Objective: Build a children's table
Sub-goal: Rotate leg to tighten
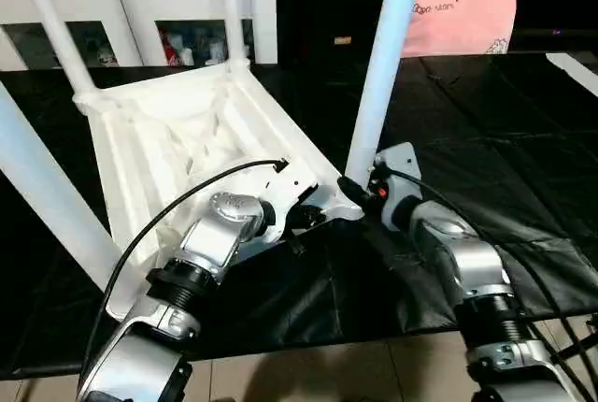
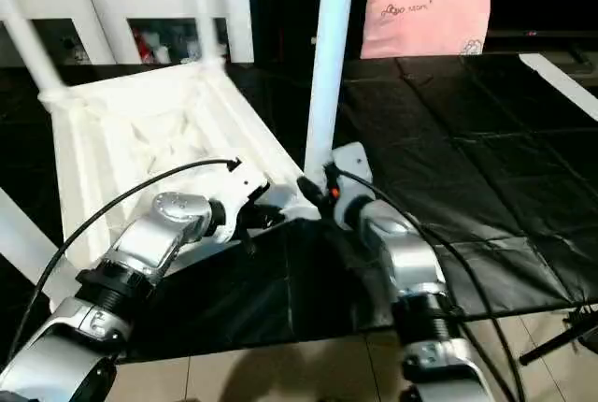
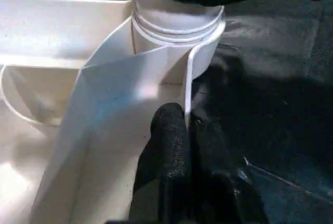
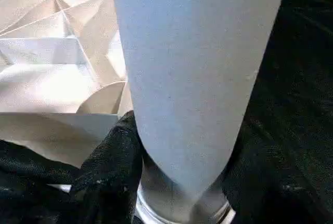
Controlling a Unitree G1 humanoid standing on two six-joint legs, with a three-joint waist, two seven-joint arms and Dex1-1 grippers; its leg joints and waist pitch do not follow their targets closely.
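We see the tabletop [image 1: 177, 140] lying upside down on the black mat [image 1: 486, 140], in the left half of the head view, with its ribbed underside facing up. Its long axis runs from the upper left of the frame down toward the lower centre, and the near edge is close to our two forearms. Four legs stand up out of the corner sockets: one leg [image 1: 383, 65] rises in the centre of the frame and leans a little to the upper right, another leg [image 1: 47, 196] crosses the left edge, and two more [image 1: 56, 28] stand at the far corners in the upper left. The right gripper [image 1: 360, 192] is at the base of the central leg, and in the right wrist view its black fingers [image 4: 112, 166] sit on both sides of this leg, grasping it just above the socket. The left gripper [image 1: 304, 220] is clenched, and its fingers [image 3: 169, 146] press together against the thin rim of the tabletop beside the same socket [image 3: 177, 31]; this contact is seen clearly from the left wrist. Behind, in the upper part of the head view, there are a white cabinet [image 1: 140, 9] and a pink cushion [image 1: 462, 19].
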